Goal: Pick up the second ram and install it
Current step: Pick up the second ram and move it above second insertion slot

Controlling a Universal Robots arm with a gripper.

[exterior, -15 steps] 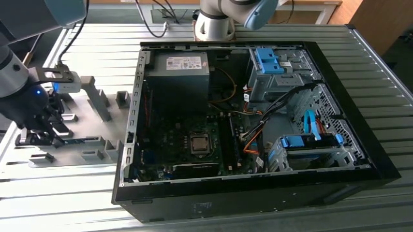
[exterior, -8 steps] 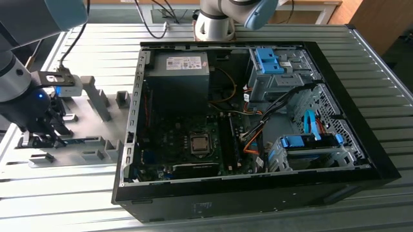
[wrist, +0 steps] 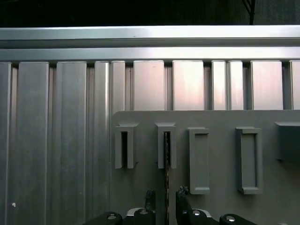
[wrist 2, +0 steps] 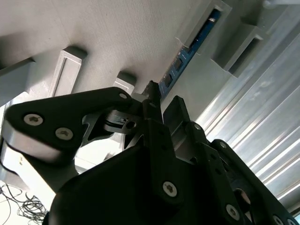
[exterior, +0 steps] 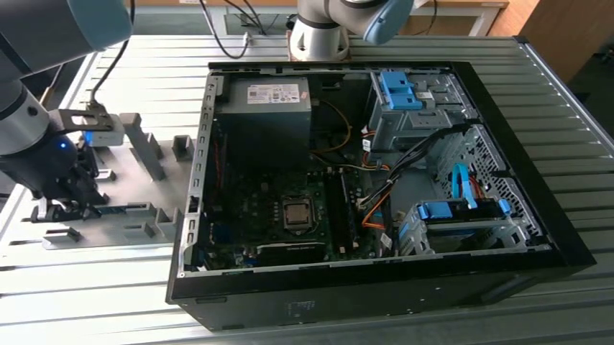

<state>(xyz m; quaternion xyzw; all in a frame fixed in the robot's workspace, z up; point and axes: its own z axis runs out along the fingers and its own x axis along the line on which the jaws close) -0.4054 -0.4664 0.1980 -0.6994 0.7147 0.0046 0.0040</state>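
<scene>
Claw (wrist: 165, 191), parted, astride second ram (wrist: 166, 157)

We log the second ram (wrist 2: 185, 56) as blue-green with black chips. We record the gripper (wrist: 165, 193) as matt black with silver screw heads. Fixture blocks (wrist: 199, 159): plain pale grey, on a matching grey plate. Table (exterior: 537, 86): silver metal, ribbed in parallel stripes. Computer case (exterior: 384, 295): black. Inside it we note blue drive latches (exterior: 395, 86), orange cables (exterior: 372, 215) and a dark green motherboard (exterior: 254, 208).
</scene>
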